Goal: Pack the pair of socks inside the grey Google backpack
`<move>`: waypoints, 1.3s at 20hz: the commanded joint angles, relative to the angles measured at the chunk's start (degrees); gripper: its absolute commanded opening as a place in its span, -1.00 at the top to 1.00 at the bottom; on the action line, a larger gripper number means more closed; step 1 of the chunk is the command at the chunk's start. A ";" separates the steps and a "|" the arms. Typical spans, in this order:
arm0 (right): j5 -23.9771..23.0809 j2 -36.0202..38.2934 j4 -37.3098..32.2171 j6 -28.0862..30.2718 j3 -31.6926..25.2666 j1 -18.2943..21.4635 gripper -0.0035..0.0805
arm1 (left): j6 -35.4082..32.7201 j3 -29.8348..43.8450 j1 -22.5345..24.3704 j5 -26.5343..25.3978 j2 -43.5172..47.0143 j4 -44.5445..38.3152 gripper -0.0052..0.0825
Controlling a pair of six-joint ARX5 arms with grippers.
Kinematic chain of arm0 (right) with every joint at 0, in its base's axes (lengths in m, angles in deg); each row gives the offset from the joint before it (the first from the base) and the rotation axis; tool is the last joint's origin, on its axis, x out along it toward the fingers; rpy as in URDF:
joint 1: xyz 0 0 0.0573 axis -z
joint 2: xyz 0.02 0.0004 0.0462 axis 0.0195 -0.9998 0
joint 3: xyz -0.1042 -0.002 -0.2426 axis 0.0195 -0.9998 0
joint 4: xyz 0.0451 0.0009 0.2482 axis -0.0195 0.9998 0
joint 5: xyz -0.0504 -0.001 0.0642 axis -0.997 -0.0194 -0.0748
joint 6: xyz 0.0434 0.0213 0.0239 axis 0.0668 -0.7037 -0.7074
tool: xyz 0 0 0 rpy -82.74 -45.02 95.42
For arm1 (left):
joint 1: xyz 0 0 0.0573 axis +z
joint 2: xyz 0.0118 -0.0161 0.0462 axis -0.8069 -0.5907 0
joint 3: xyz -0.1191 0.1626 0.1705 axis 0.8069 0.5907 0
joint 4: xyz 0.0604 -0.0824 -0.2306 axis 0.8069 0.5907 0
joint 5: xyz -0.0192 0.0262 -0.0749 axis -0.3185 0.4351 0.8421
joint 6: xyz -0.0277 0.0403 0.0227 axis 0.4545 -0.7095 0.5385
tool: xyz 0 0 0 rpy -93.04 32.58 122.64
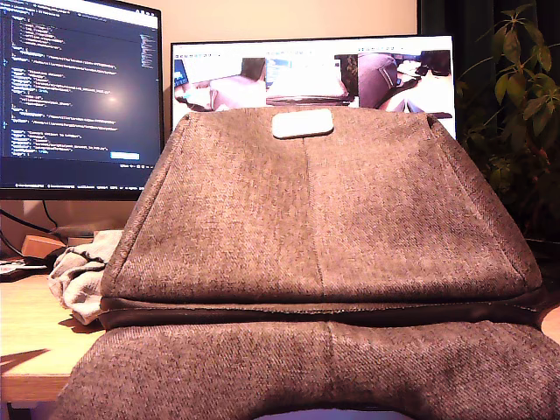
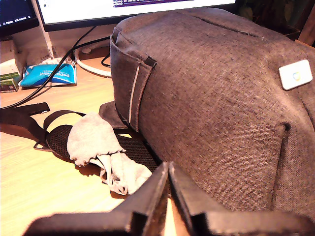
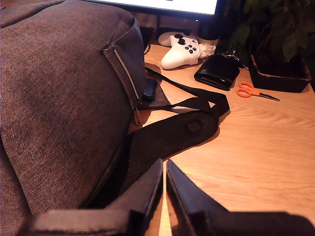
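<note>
Black jaws of my first gripper and my second gripper are clenched, empty. Beyond my first gripper, the light grey knit pair of socks lies limp on a dark mesh strap beside the grey-brown woven backpack; judged soft and light, pinch its bunched middle.

Light wood desk against a beige wall. Two monitors at the back: dark code screen on the exterior view's left, brighter one beside it. Leafy plant on that view's right. Warm, dim light.
</note>
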 commanded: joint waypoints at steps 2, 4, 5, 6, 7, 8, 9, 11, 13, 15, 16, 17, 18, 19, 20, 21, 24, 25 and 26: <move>-0.02 -0.22 -5.20 -0.07 -1.16 -0.04 0.95 | 1.55 0.66 -0.02 2.05 -0.22 0.72 0.93; 0.00 -0.22 -4.87 -0.09 -1.16 -0.04 0.95 | 1.55 0.66 -0.02 2.01 -0.22 -0.52 0.93; 0.17 -0.22 -4.96 -0.83 -1.16 -0.04 0.95 | 1.55 0.66 -0.02 2.01 -0.22 -0.98 0.93; 0.24 -0.22 -5.03 -1.29 -1.16 -0.04 0.95 | 1.53 0.66 -0.02 2.03 -0.22 -1.40 0.93; 0.24 -0.22 -5.14 -1.31 -1.16 -0.04 0.95 | 1.55 0.66 -0.02 2.05 -0.22 -2.08 0.93; 0.31 -0.22 -5.16 -1.57 -1.16 -0.07 0.95 | 1.55 0.66 -0.04 2.86 -0.22 -3.02 0.93; 0.46 -0.22 -5.01 -1.55 -1.16 -0.07 0.95 | 1.57 0.66 -0.04 3.93 -0.24 -3.21 0.93; 4.00 -0.22 -4.94 -0.63 -1.16 -0.07 0.95 | 1.53 0.66 -0.61 8.09 -1.38 -5.84 0.93; 9.35 -1.22 -4.90 0.44 -1.14 -0.07 0.95 | 1.55 0.48 -2.34 12.59 -5.14 -8.63 0.93; 10.91 -2.93 -3.61 0.42 -1.09 -0.11 0.95 | 1.55 0.28 -5.27 14.21 -9.27 -11.65 0.93; 10.93 -3.80 -2.86 0.39 -1.09 -0.11 0.95 | 1.55 0.11 -7.19 14.36 -11.26 -12.55 0.85; 10.91 -4.61 -2.36 0.42 -1.09 -0.11 0.95 | 1.53 0.07 -9.22 14.36 -13.40 -14.12 0.56; 10.88 -5.38 -2.29 0.44 -1.09 -0.11 0.95 | 0.37 0.07 -11.37 14.38 -15.34 -15.91 0.09; 10.88 -6.03 -2.36 0.44 -1.07 -0.11 0.95 | -0.63 0.07 -13.57 13.90 -17.11 -17.81 -0.38; 10.91 -6.62 -2.36 0.44 -1.07 -0.11 0.95 | -2.93 0.00 -15.54 11.65 -18.60 -19.47 -0.66; 10.91 -7.13 -2.38 0.42 -1.07 -0.11 0.95 | -4.42 -0.11 -17.31 8.33 -20.11 -21.00 -0.79; 10.88 -8.13 -2.36 0.44 -1.07 -0.11 0.95 | -5.20 -1.46 -21.73 -0.94 -23.54 -23.71 -0.79; 10.88 -8.22 -2.34 0.44 -1.07 -0.11 0.95 | -5.18 -2.29 -23.06 -3.02 -24.46 -24.17 -0.79; 10.88 -8.35 -2.43 0.44 -1.07 -0.11 0.95 | -5.20 -3.34 -24.52 -6.19 -25.68 -24.28 -0.79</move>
